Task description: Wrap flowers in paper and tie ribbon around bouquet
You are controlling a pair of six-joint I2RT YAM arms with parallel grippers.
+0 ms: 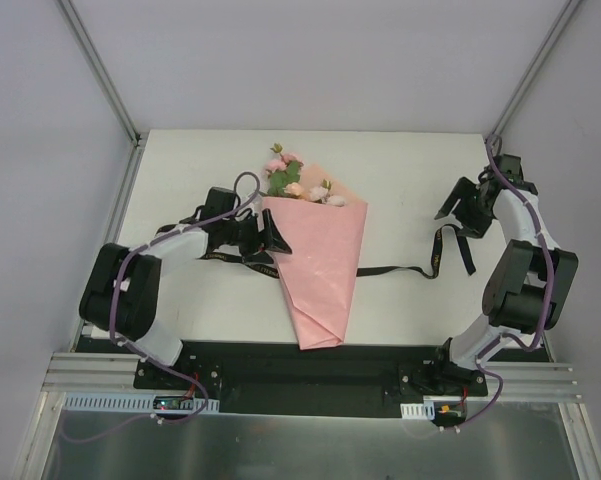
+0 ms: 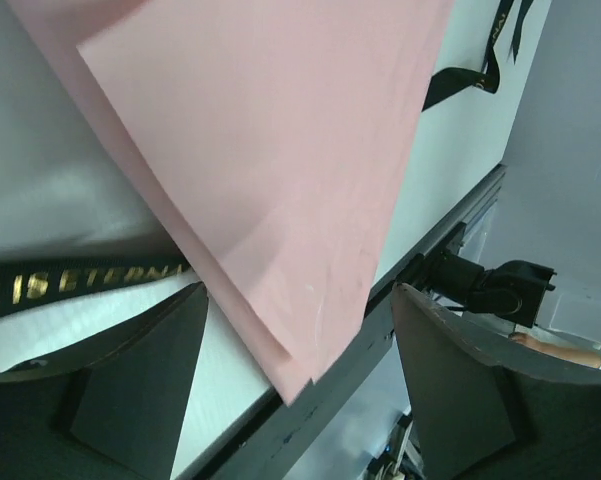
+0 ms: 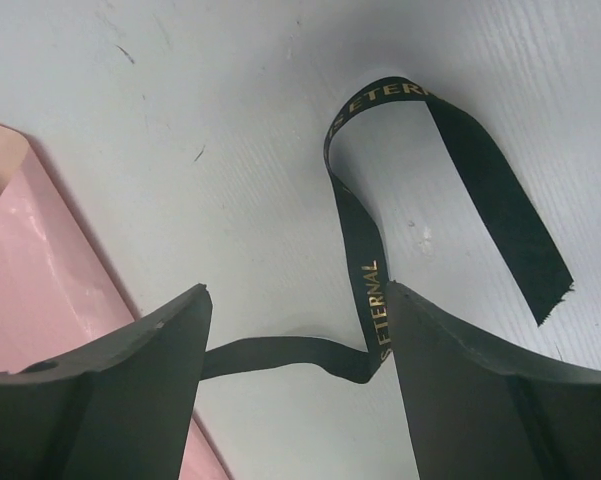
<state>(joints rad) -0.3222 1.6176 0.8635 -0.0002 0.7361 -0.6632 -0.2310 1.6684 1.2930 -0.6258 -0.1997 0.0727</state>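
With left claw (image 1: 270,238) and right claw (image 1: 462,212) both spread and empty, best pinch each ribbon (image 1: 395,271) end, then cross over the bouquet (image 1: 320,265).

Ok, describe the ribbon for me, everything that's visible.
The ribbon is a narrow, flat black strip that looks like fabric, with gold lettering that includes "ETERNAL". It lies slack and untied on the white table. It passes under the pink paper cone and comes out on both sides. To the right it twists into a raised loop and ends in a cut edge. To the left a long stretch runs out from the cone, partly hidden by the left arm.
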